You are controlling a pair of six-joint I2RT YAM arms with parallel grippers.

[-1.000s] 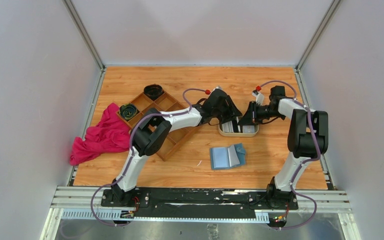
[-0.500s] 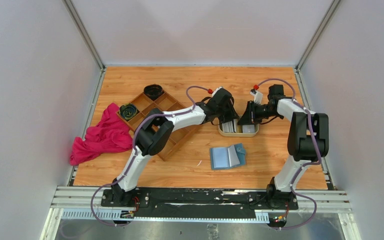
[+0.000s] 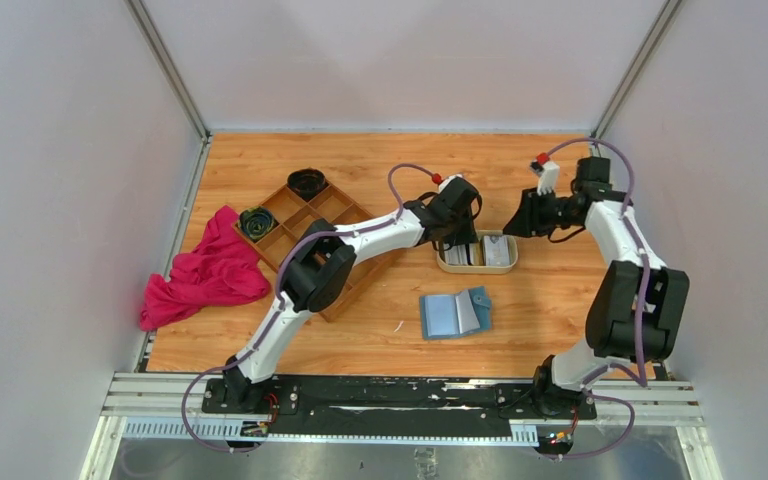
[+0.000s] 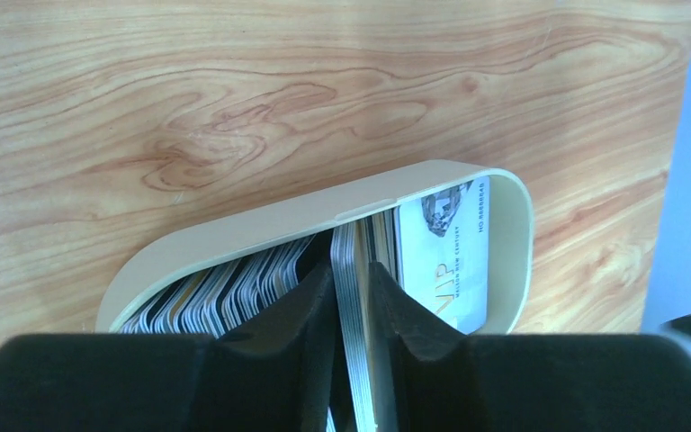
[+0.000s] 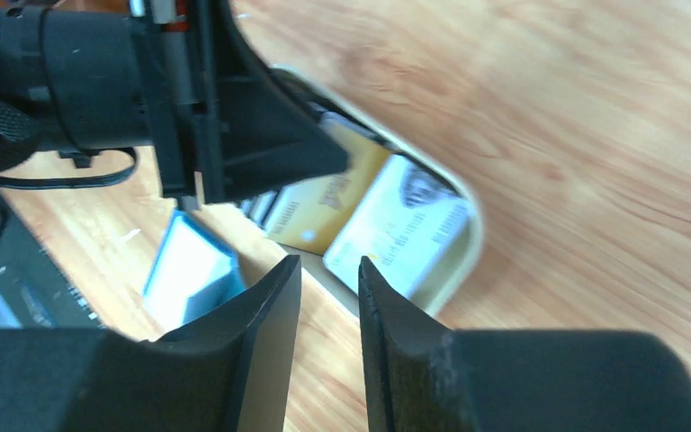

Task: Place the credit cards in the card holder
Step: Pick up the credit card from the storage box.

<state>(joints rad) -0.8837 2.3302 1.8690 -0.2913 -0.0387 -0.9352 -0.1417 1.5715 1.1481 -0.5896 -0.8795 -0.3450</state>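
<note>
The credit cards [image 4: 349, 297] stand on edge in a cream oval tray [image 4: 306, 214] at mid-table, with one whitish card [image 4: 443, 261] lying flat at its right end. My left gripper [image 4: 352, 267] reaches down into the tray and is shut on a thin stack of cards; it also shows in the top view [image 3: 457, 236]. The teal-blue card holder [image 3: 455, 313] lies open on the table in front of the tray, and it also shows in the right wrist view [image 5: 189, 268]. My right gripper [image 3: 513, 224] hovers right of the tray, jaws slightly apart and empty [image 5: 330, 263].
A brown wooden compartment tray [image 3: 332, 205] holding two dark round items sits left of the cream tray [image 3: 508, 266], under the left arm. A crumpled pink cloth [image 3: 205, 272] lies at the left edge. Grey walls enclose the table.
My right gripper has pulled out of the cream tray and moved up and to the right. My left gripper has moved a little down, deeper into the tray.
</note>
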